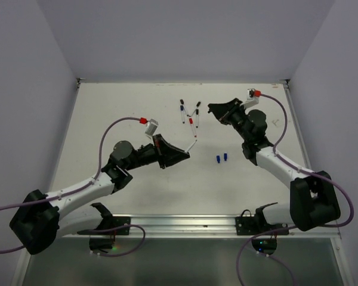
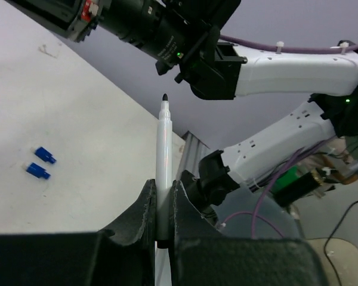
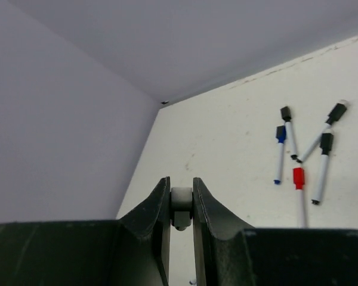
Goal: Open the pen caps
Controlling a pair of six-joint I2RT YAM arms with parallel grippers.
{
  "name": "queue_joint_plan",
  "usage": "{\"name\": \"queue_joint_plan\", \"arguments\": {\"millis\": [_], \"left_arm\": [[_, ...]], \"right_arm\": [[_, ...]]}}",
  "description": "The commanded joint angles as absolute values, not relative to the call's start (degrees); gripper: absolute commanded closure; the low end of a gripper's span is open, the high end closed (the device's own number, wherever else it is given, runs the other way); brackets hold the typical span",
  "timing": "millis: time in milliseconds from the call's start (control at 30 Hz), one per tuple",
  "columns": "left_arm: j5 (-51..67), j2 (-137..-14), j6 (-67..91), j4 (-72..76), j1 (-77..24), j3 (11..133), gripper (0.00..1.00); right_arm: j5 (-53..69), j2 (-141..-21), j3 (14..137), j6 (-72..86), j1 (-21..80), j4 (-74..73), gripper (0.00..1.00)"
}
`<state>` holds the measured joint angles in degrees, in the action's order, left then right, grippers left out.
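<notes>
Above the surface [image 1: 107, 107], my left pincer [image 2: 163, 186] is clenched on a bare white pen barrel [image 2: 164, 143] while my right pincer [image 3: 181, 186] pinches a stubby cap [image 3: 181, 207]. Two blue caps [image 1: 222, 158] lie loose mid-surface, capped pens [image 3: 289, 143] farther back. These caps look light, stiff and slick, so I'd grip squarely across each cap's middle.

Table [image 1: 107, 113]: matt white, faintly scuffed. Pen barrel [image 2: 163, 155]: glossy white plastic. Blue caps [image 2: 38, 171]: smooth plastic. Left claw [image 2: 163, 185]: rough matt black.

Open lane between blue caps [image 1: 218, 158] and pens [image 1: 182, 111] (far-centre).
</notes>
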<state>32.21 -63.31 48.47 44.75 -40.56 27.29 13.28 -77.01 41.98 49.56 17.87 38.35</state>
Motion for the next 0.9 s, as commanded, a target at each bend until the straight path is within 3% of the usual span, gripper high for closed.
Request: {"name": "queue_joint_plan", "arguments": {"millis": [0,67,100,200,333,433,867], "left_arm": [[24.74,-60.74,34.99,26.39,-41.57,32.60,1.00],[20.06,-60.47,31.75,17.53,-41.57,33.83,1.00],[11.77,-60.99,31.29,13.49,-41.57,36.01,1.00],[-1.46,-65.45,28.83,1.17,-41.13,41.03,1.00],[-11.06,-69.08,27.59,-5.27,-38.85,42.89,1.00],[-14.58,-69.34,27.95,-3.69,-35.69,41.31,1.00],[-21.44,-72.33,25.32,9.83,-33.31,29.55,1.00]], "right_arm": [[3.25,-76.90,44.64,43.25,18.54,34.38,1.00],[2.29,-77.34,49.37,40.62,18.54,24.30,1.00],[1.85,-78.82,52.53,39.21,18.54,17.73,1.00],[0.18,-82.95,64.31,32.97,18.63,-11.86,1.00],[-7.28,-83.14,67.41,28.74,18.37,-25.87,1.00],[-9.14,-84.19,66.54,27.16,17.67,-31.72,1.00],[-14.59,-90.08,58.10,26.54,16.00,-31.29,1.00]]}}
